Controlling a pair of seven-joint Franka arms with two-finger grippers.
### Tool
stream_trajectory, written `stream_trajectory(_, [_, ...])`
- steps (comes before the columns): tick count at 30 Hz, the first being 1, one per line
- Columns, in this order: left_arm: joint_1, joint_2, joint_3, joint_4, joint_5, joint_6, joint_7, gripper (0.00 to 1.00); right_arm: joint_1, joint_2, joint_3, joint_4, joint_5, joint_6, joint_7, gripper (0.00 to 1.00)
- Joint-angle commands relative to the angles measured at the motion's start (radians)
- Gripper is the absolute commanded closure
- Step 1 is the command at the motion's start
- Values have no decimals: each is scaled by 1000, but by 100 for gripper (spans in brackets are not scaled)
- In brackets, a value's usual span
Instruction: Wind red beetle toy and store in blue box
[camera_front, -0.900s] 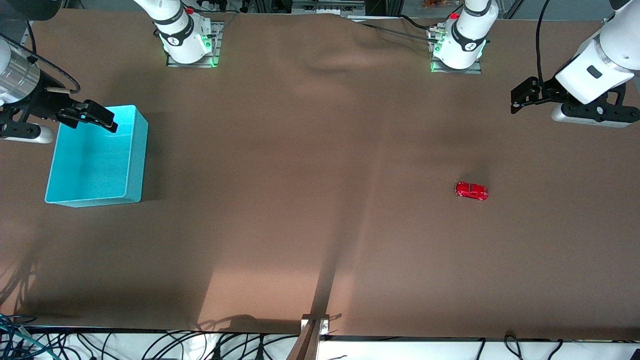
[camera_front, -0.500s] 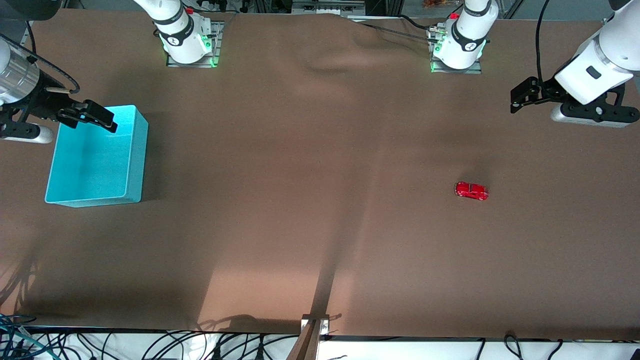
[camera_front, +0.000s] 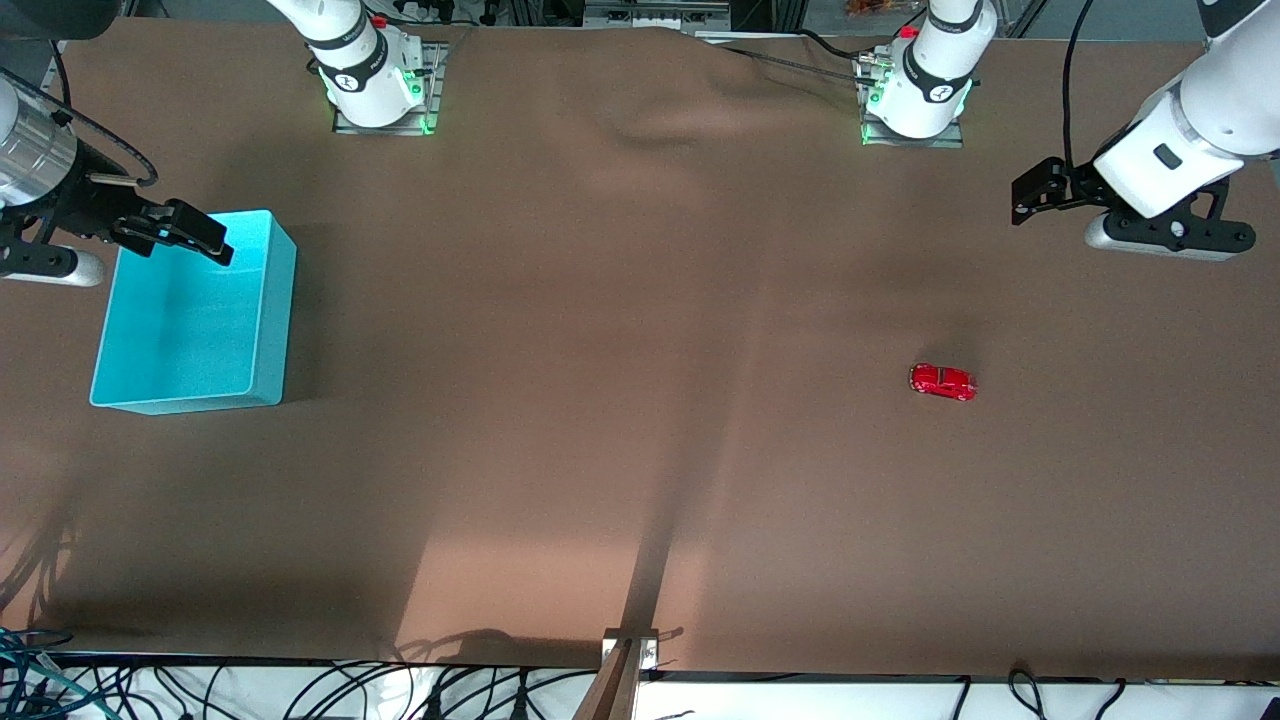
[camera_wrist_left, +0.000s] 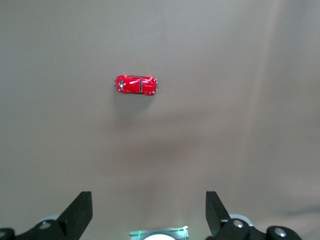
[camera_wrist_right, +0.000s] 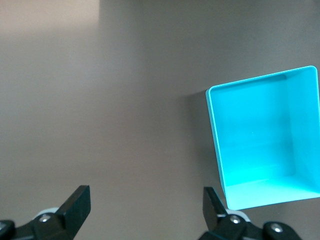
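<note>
Brown worktop, cloth-covered, wrinkled toward the arm bases. Blue box sits at the right arm's end, open top, nothing in it. Right tool hangs over the box's rim nearest the bases, jaws apart, holding nothing; that arm looks parked. Left tool is up over bare worktop at the left arm's end, jaws apart, empty too; its wrist view shows the beetle below, well apart from the fingers. Beetle sits on its wheels, nearer the front camera than the left tool, well apart from the box. Progress: nothing done as far as I can judge; grasp, winding and drop into box all left. Can't make out any winding key or pull-back mechanism. Both arms are partly cut off at the front view's edges.
</note>
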Motion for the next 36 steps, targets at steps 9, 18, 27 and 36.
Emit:
stream_trajectory(9, [42, 20, -5, -221, -13, 331, 356, 0, -6, 7, 1, 24, 7, -15, 0, 0])
stream_trajectory(18, [66, 104, -5, -298, -10, 512, 609, 0, -6, 7, 1, 24, 7, -16, 0, 0])
stream_trajectory(27, [86, 206, -5, -320, -1, 593, 893, 0, -6, 7, 1, 24, 7, -16, 0, 0])
stream_trajectory(36, [95, 325, -5, -321, 0, 773, 1172, 0, -6, 7, 1, 24, 7, -16, 1, 0])
